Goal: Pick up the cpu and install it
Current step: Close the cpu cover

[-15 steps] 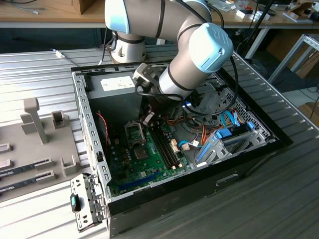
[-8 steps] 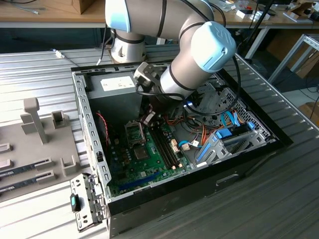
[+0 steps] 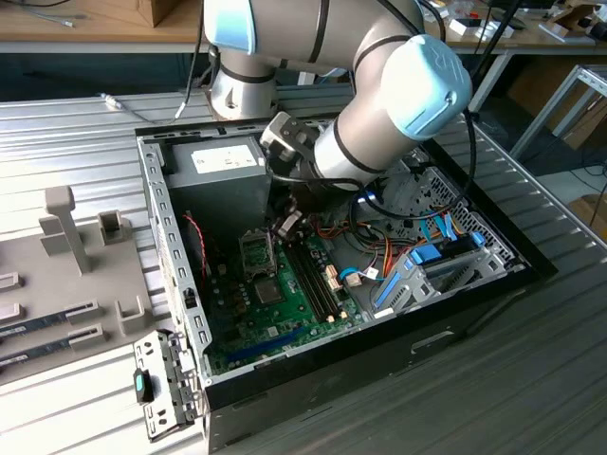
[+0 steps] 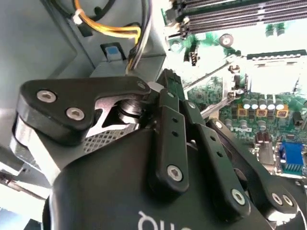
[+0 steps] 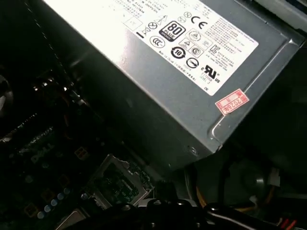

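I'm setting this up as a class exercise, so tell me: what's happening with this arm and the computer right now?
A robot arm is reaching down into an open computer case, with its gripper just above the motherboard, close to the open CPU socket beside the power supply. In the second wrist view, whether the cpu is at the fingertips is unclear.

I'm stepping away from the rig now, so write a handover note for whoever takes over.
Gripper: down inside the open computer case; whether it holds the cpu is unclear.
Socket: open, off to the gripper's side.
Done: gripper brought down into the case; whether the cpu has been set in the socket is unclear.
Left: check whether the cpu is in the socket; socket cover still to be closed over it.
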Controlling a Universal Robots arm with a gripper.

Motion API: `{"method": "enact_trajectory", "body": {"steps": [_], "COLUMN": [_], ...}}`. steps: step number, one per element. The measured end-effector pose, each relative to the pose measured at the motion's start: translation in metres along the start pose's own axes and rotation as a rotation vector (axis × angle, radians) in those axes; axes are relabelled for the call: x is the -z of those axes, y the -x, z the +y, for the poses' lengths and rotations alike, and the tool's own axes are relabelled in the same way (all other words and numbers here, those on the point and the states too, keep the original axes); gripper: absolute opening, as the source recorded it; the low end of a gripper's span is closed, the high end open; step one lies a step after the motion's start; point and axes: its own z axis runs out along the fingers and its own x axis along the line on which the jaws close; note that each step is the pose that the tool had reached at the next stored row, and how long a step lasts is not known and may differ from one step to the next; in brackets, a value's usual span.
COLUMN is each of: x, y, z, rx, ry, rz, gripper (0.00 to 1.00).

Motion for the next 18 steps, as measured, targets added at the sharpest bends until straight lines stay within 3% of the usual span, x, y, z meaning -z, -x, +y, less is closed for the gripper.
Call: {"method": "enact_trajectory", "body": {"steps": [1, 2, 11, 18], "x": [0.0029, -0.0028, -0.0238, -0.0266], "y": [-0.0016, 0.0011, 0.0056, 0.0041], "z": [-0.005, -0.0101, -0.0128, -0.0126], "rx": [0.01, 0.008, 0.007, 0.007], "ry": [0.0482, 0.052, 0.0549, 0.0564], "rz": [-0.0369, -0.0329, -0.0301, -0.0316], "gripper": [0.11, 0.11, 0.11, 0.11]}}
